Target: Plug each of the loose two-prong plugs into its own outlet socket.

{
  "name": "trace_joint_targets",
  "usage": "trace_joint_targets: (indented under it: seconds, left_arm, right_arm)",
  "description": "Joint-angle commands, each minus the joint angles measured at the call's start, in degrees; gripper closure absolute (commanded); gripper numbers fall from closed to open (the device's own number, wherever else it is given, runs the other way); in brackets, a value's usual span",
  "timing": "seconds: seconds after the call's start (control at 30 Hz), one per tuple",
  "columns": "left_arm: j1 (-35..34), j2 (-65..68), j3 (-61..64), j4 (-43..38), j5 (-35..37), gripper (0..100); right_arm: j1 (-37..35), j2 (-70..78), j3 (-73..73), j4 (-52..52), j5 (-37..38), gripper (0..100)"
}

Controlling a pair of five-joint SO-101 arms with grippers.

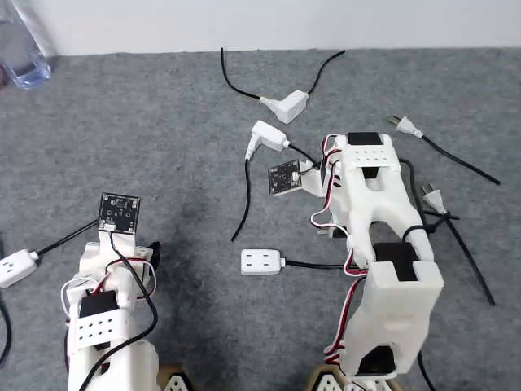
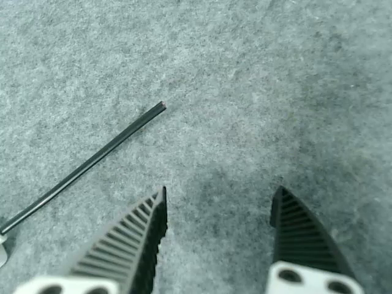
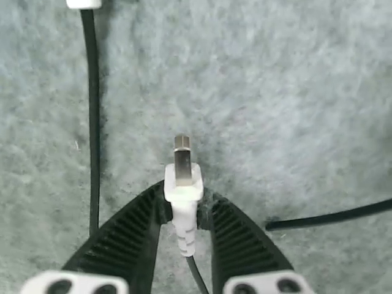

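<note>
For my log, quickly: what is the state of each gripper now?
Left gripper: open, holding nothing.
Right gripper: closed on a plug.

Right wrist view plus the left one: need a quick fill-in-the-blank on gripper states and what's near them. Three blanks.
1. The right gripper is ___ on a white plug.
2. The left gripper is ___, holding nothing.
3. The cable lying on the carpet near the left gripper is ___ in colour.

Missing words: shut; open; black.
</note>
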Motion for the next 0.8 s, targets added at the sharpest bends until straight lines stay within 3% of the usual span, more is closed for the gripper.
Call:
trace_joint_targets:
  seconds: [0.0, 0.13, 0.37, 0.77]
  left_arm:
    - [0.2, -0.8, -0.2, -1.5, -0.7, 74]
    - [0.2, -0.8, -0.2, -1.5, -0.7, 74]
    - [0.2, -0.8, -0.2, -1.5, -0.7, 74]
    - [0.2, -0.8, -0.2, -1.5, -0.7, 74]
  right_arm:
    - [-0.2, -3.1, -1.6, -0.2, -1.0, 98.7]
    - [0.0, -3.2, -1.5, -0.1, -1.2, 93.4]
    - [0.0, -3.6, -1.7, -0.1, -2.8, 67.5]
    - [4.3, -6.7, -1.5, 3.3, -0.2, 66.7]
